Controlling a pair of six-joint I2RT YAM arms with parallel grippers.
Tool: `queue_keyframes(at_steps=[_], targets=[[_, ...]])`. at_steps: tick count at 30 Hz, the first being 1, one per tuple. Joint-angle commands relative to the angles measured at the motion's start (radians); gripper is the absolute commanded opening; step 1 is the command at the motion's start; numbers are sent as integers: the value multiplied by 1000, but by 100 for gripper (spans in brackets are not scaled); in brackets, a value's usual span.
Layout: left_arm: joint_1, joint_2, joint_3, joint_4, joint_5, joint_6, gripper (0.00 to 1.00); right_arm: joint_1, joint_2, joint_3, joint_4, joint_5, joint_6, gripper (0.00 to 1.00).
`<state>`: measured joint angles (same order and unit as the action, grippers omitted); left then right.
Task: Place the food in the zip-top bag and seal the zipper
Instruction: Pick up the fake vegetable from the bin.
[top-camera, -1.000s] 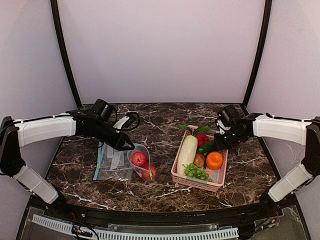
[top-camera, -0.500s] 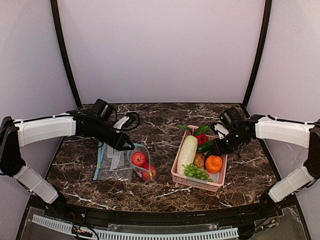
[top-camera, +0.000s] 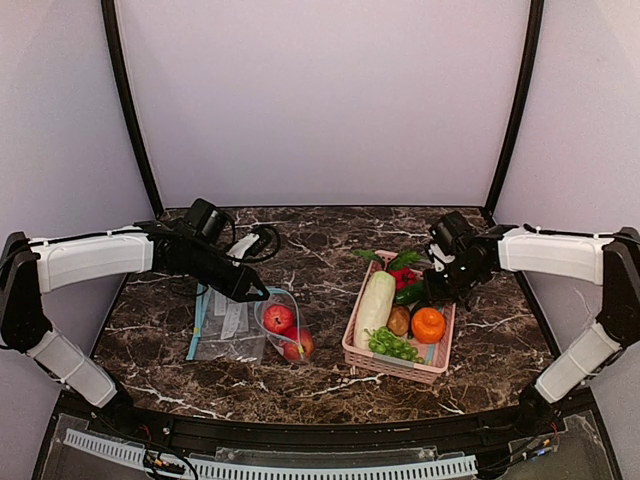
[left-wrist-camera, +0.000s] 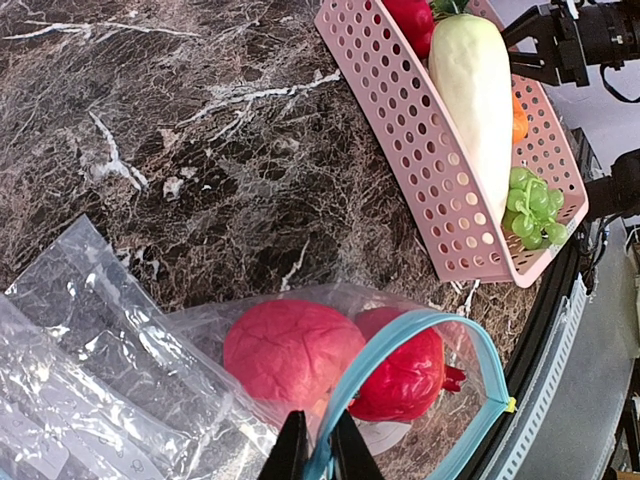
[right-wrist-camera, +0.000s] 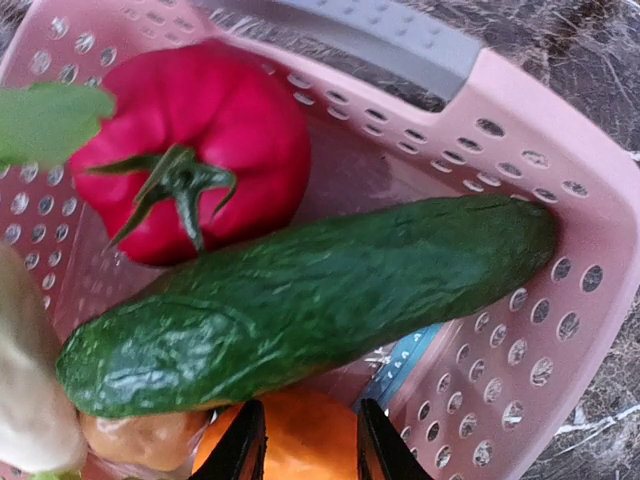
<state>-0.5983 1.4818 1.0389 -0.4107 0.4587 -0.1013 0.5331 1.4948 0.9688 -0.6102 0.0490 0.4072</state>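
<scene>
Two round red-pink fruits (top-camera: 278, 318) (left-wrist-camera: 290, 350) lie inside the zip-top bag (top-camera: 265, 322) (left-wrist-camera: 200, 330), whose mouth stands open. My left gripper (top-camera: 258, 293) (left-wrist-camera: 318, 450) is shut on the bag's light blue zipper (left-wrist-camera: 400, 335) and holds that edge up. The dark green cucumber (top-camera: 410, 293) (right-wrist-camera: 300, 300) lies slanted in the pink basket (top-camera: 395, 365) (right-wrist-camera: 500, 330). My right gripper (top-camera: 432, 288) (right-wrist-camera: 305, 445) is open just above the cucumber and holds nothing. An orange fruit (right-wrist-camera: 300, 430) shows between its fingers.
The basket also holds a long white radish (top-camera: 375, 308) (left-wrist-camera: 480, 90), a red tomato (right-wrist-camera: 200, 140), green grapes (top-camera: 392, 343) and the orange fruit (top-camera: 428, 323). More flat clear bags (top-camera: 222, 325) lie under and left of the held bag. Black frame posts stand at the back corners.
My right gripper has shifted slightly, out then back, over the basket's far right part above the cucumber. The left arm, the bag and the fruits have not moved.
</scene>
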Motion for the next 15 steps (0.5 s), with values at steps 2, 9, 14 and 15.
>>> queue_keyframes(at_steps=[2, 9, 14, 15], targets=[[-2, -12, -7, -24, -4, 2, 9, -1, 61, 33, 68, 140, 158, 31], [-3, -24, -6, -21, 9, -1, 9, 14, 117, 7, 90, 215, 258, 38], [-2, -27, -8, -21, 11, 0, 9, 25, 175, 5, 90, 248, 298, 50], [-1, -28, -8, -21, 11, -1, 9, 27, 186, 6, 94, 247, 302, 52]])
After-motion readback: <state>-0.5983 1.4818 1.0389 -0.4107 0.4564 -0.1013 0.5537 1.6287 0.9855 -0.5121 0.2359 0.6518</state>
